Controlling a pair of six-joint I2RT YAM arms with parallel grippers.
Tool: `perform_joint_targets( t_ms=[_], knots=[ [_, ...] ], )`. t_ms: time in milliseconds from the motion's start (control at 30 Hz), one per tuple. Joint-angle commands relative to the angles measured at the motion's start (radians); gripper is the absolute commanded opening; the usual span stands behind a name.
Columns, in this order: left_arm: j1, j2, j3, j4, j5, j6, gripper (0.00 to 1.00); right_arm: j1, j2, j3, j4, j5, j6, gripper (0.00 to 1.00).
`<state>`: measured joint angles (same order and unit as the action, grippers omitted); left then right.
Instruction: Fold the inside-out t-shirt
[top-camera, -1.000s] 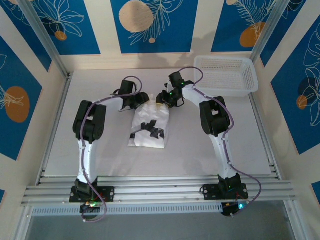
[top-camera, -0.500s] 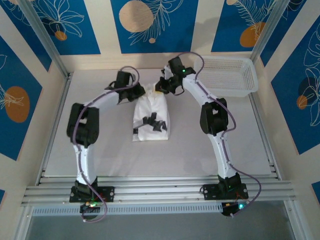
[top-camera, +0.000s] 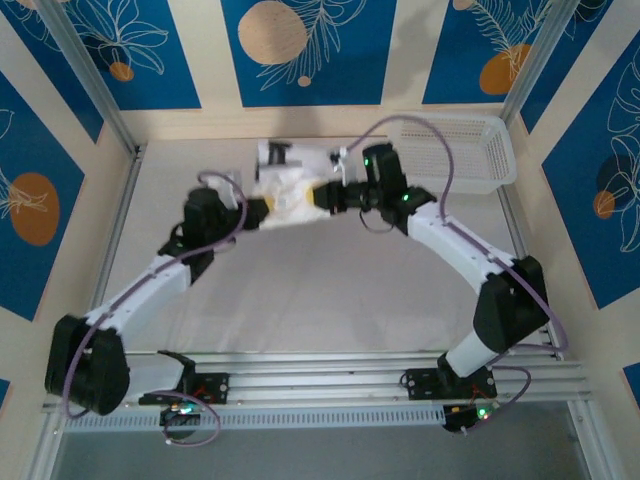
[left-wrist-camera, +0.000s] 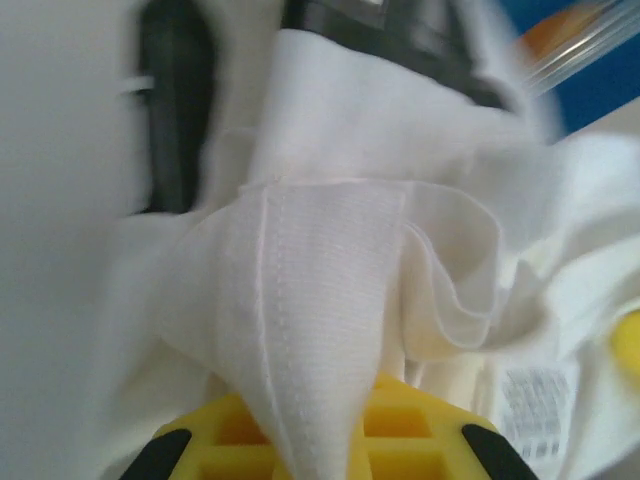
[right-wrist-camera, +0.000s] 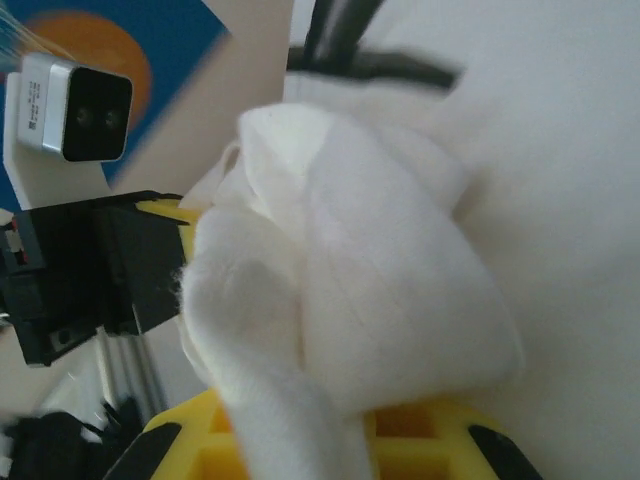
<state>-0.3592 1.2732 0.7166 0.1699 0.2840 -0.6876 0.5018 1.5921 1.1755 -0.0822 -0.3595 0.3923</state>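
Observation:
The inside-out t-shirt (top-camera: 288, 193) hangs as a bunched white wad between my two grippers over the far middle of the table, and a part with dark marks (top-camera: 278, 156) reaches toward the back wall. My left gripper (top-camera: 262, 212) is shut on the shirt's left end. In the left wrist view a seamed fold of the shirt (left-wrist-camera: 320, 290) runs out of the left gripper (left-wrist-camera: 320, 445), with a printed tag (left-wrist-camera: 535, 395) at lower right. My right gripper (top-camera: 322, 195) is shut on the right end. The right wrist view has thick folds of shirt (right-wrist-camera: 390, 270) rising out of the right gripper (right-wrist-camera: 320, 445).
A white mesh basket (top-camera: 455, 150) stands at the back right of the table, close behind the right arm. The left arm's wrist camera (right-wrist-camera: 70, 105) and black gripper body (right-wrist-camera: 100, 275) sit just beyond the cloth in the right wrist view. Blue patterned walls enclose the table.
The shirt lay flat in the table's middle; both arms have now drawn back toward their bases and carried it, bunched and lifted, with them. The grippers have moved slightly apart.

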Motion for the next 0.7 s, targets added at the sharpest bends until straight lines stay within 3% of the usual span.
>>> perform_joint_targets(
  t_ms=[0, 233, 433, 567, 667],
  knots=[
    [-0.019, -0.031, -0.102, -0.011, -0.045, -0.020, 0.00, 0.004, 0.038, -0.208, 0.164, -0.042, 0.082, 0.00],
    [-0.045, -0.042, -0.140, -0.097, -0.116, 0.054, 0.00, 0.030, -0.062, -0.437, 0.228, -0.033, 0.196, 0.00],
    [-0.049, -0.035, -0.117, -0.086, -0.233, 0.102, 0.00, 0.029, -0.059, -0.340, 0.118, 0.045, 0.189, 0.00],
    [-0.049, -0.011, -0.114, -0.080, -0.367, 0.097, 0.00, 0.010, 0.013, -0.249, 0.083, 0.109, 0.201, 0.00],
    [-0.050, 0.065, -0.102, -0.027, -0.388, 0.104, 0.00, -0.021, 0.090, -0.204, 0.081, 0.133, 0.206, 0.00]
  ],
)
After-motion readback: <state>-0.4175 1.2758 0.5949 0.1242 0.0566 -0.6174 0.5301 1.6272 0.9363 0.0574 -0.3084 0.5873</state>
